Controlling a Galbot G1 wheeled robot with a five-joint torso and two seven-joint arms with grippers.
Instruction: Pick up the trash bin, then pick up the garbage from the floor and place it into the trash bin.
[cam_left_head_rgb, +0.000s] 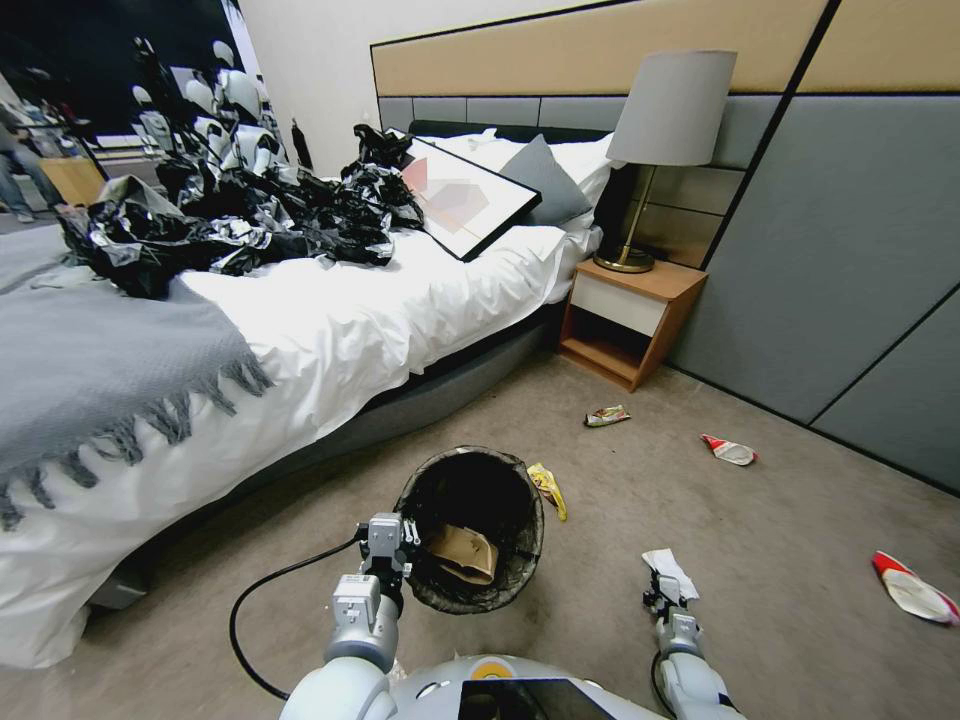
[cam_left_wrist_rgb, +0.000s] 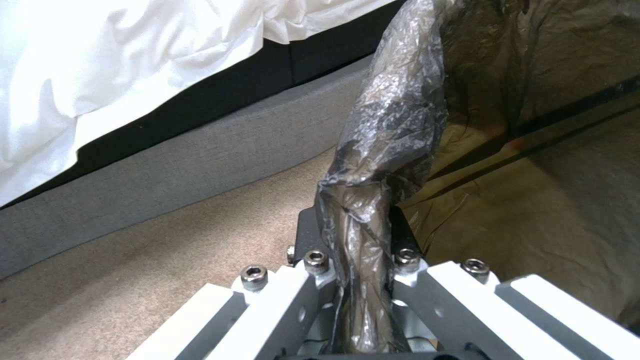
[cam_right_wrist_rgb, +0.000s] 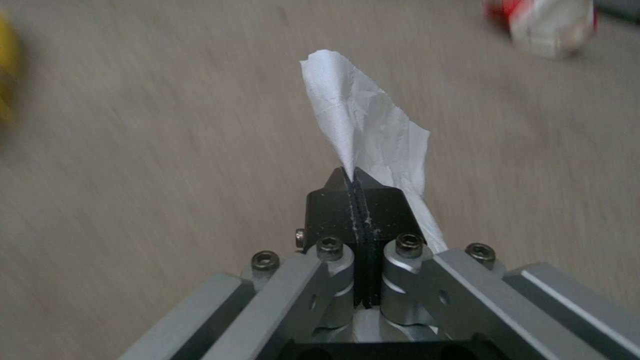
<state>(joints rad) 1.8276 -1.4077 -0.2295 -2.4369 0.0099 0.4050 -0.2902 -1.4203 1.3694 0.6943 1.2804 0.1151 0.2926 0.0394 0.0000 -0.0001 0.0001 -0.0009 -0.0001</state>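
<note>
The trash bin (cam_left_head_rgb: 470, 525), lined with a black bag, hangs low in front of me, held at its near-left rim by my left gripper (cam_left_head_rgb: 392, 535). In the left wrist view the fingers are shut on the bag-covered rim (cam_left_wrist_rgb: 373, 200). A brown paper bag (cam_left_head_rgb: 462, 553) lies inside the bin. To the bin's right, my right gripper (cam_left_head_rgb: 662, 592) is shut on a white paper scrap (cam_left_head_rgb: 668, 570), which stands up from the closed jaws in the right wrist view (cam_right_wrist_rgb: 363, 125). More garbage lies on the carpet: a yellow packet (cam_left_head_rgb: 548, 488), a wrapper (cam_left_head_rgb: 606, 415) and red-and-white wrappers (cam_left_head_rgb: 728, 450) (cam_left_head_rgb: 912, 590).
A bed (cam_left_head_rgb: 330, 330) with a white duvet, grey throw and glossy black plastic sheets (cam_left_head_rgb: 240, 215) runs along the left. A wooden nightstand (cam_left_head_rgb: 628, 315) with a lamp (cam_left_head_rgb: 660, 140) stands at the back; a grey padded wall (cam_left_head_rgb: 850, 260) bounds the right. Open carpet lies between.
</note>
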